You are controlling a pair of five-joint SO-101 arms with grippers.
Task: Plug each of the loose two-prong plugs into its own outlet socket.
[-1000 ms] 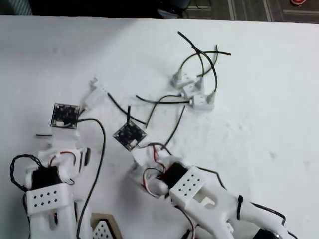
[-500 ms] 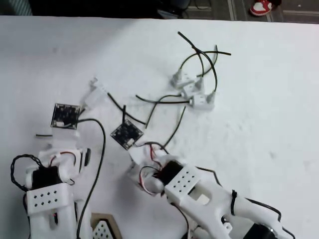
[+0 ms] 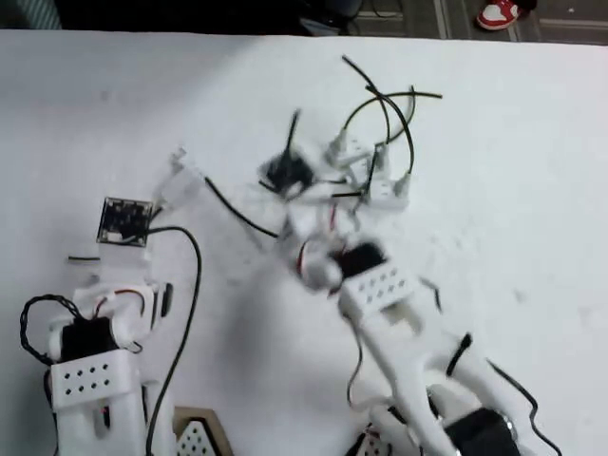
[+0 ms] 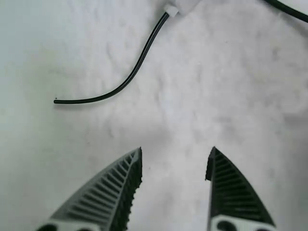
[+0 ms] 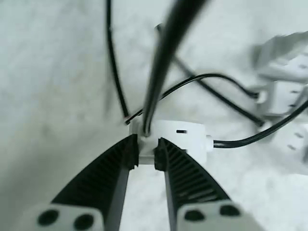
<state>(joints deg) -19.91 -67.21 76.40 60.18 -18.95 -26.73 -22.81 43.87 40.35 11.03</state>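
The right end effector (image 5: pixel 146 141) is almost closed. Its two black ribbed fingers (image 5: pixel 115 168) pinch one end of a white rectangular plastic connector (image 5: pixel 185 137). A thick black cord (image 5: pixel 166 53) rises from that connector right at the fingertips, and a thinner black lead (image 5: pixel 250 138) leaves its other end. The left end effector (image 4: pixel 175 150) is spread wide with nothing between its fingers, over the white table (image 4: pixel 250 86) and near a thin black cord (image 4: pixel 120 89) whose free end lies bare. There are two arms, each with one end effector. The landmark here is the black square patterned plate (image 3: pixel 125 220) mounted on the left arm. The left end effector sits just on the side of it toward the arms' bases. A lone white plug (image 3: pixel 180 180) with a black cord lies just beside the plate, on its right. There are two such plates. The second black square plate (image 3: pixel 285 171) is well to the right of the landmark and a little farther back, right at the tip of the right arm, so the held connector is there too. Farther right again from the landmark is a cluster of small white plastic connectors (image 3: pixel 388 192), with black cords looping out behind them. Three of these show plainly, and I cannot tell whether there are more.
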